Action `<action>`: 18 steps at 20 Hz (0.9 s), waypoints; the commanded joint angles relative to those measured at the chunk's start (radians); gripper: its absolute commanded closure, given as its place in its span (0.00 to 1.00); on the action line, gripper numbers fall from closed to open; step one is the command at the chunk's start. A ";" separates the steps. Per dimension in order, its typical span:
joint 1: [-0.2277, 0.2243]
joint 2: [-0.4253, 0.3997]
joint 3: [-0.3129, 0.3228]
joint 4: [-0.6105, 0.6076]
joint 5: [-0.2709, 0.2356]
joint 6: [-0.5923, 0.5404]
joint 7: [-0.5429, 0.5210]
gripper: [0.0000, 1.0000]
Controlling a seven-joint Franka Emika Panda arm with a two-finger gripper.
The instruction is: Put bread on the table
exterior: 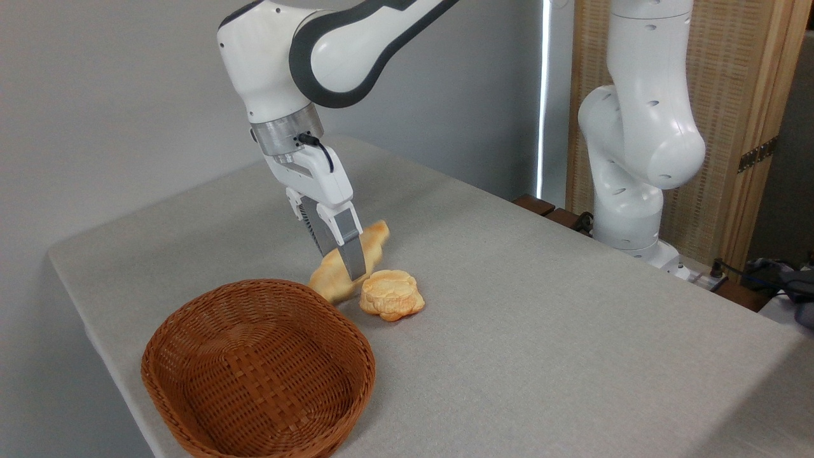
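Bread (331,277) lies on tabletop (540,331), just behind basket (254,375), beside small bun (391,294); end effector (346,254) open across its middle, fingers straddling the loaf

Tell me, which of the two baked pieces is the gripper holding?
Neither; the long pale loaf is lying tilted behind the basket. The gripper straddles its middle. The small round bun sits free beside it.

the grey table (572,356) bears the bread (337,277), a round bun (391,294) and a wicker basket (257,372).
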 commanded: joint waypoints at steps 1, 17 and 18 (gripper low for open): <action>-0.004 -0.019 0.009 0.008 0.014 0.003 0.019 0.00; 0.007 -0.070 0.196 0.157 -0.079 -0.003 0.017 0.00; 0.007 -0.070 0.220 0.164 -0.092 -0.003 0.017 0.00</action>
